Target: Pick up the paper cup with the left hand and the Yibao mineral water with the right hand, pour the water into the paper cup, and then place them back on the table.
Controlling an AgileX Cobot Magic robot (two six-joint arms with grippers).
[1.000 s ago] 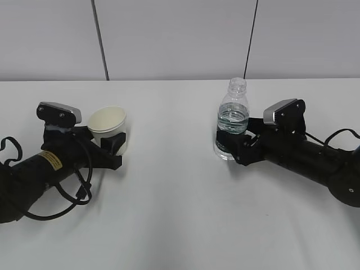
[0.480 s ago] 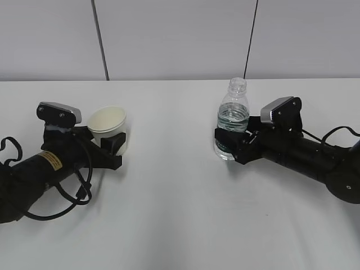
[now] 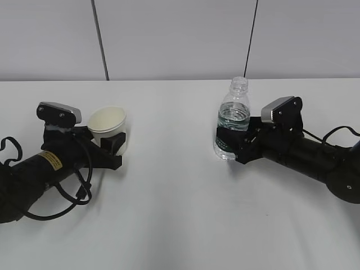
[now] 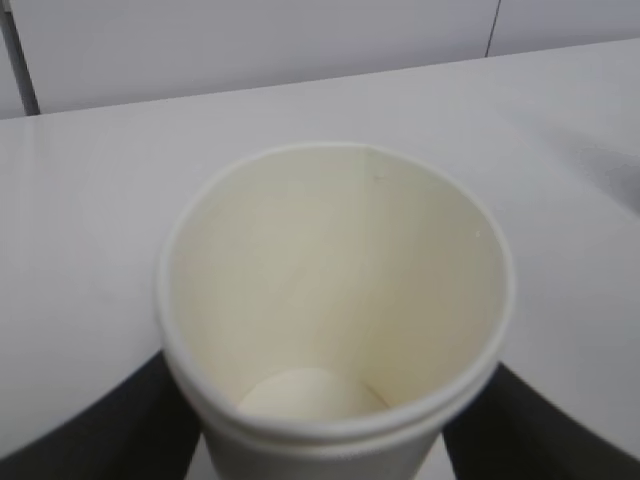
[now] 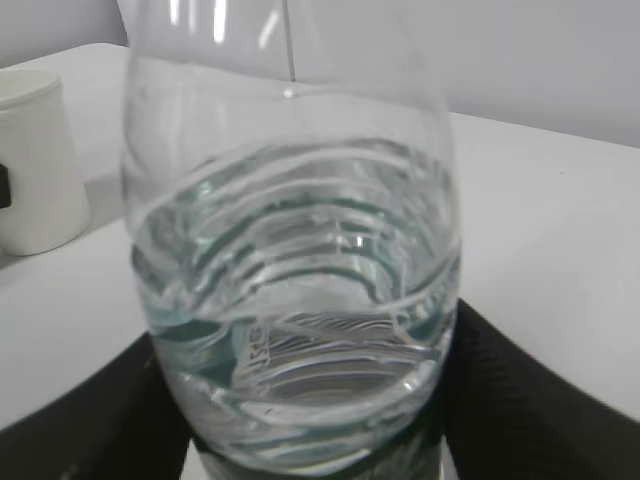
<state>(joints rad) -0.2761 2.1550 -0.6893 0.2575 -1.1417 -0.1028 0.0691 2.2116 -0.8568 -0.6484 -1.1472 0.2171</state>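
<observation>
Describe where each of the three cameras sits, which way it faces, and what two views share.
Exterior: in front, slanting down at the table; both arms show.
Left wrist: behind the left hand's jaws, looking into the empty paper cup; dark jaws at the lower corners.
Right wrist: behind the right hand's jaws, facing the Yibao mineral water.
Shared: the right wrist view also shows the cup.

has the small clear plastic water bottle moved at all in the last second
Barely. The small clear plastic water bottle stands at the same spot under the dark wall seam; its neck has only tipped slightly right as the right gripper closed around it.
</observation>
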